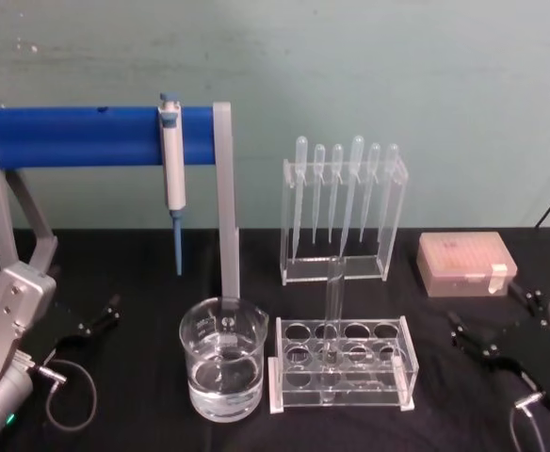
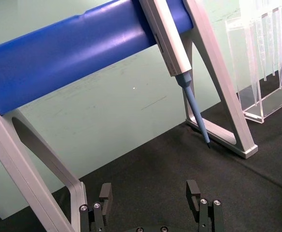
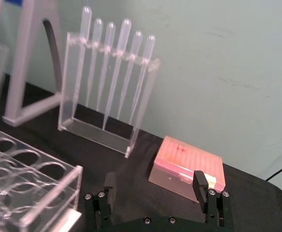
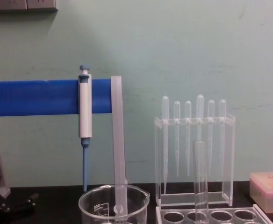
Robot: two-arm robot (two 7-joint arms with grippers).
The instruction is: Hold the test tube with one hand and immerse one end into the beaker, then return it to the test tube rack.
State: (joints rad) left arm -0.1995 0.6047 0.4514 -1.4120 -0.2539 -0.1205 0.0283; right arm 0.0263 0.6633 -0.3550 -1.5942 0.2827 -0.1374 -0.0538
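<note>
The test tube (image 1: 333, 306) stands upright in a hole of the clear rack (image 1: 402, 391), right of the beaker (image 1: 223, 372), which holds some clear liquid. From the chest, the test tube (image 4: 200, 179) rises in front of the pipette stand and the beaker (image 4: 113, 205) sits low at centre. My left gripper (image 1: 94, 320) rests low at the table's left, open and empty; its fingers (image 2: 105, 193) face the blue stand. My right gripper (image 1: 493, 320) moves low at the right, open, its fingers (image 3: 199, 181) pointing toward the pink box. Neither touches the tube.
A blue bar on grey legs (image 1: 77, 137) carries a white-and-blue pipettor (image 1: 172, 169) behind the beaker. A clear stand of several thin pipettes (image 1: 343, 202) is behind the rack. A pink tip box (image 1: 465, 264) sits at the back right. Black cloth covers the table.
</note>
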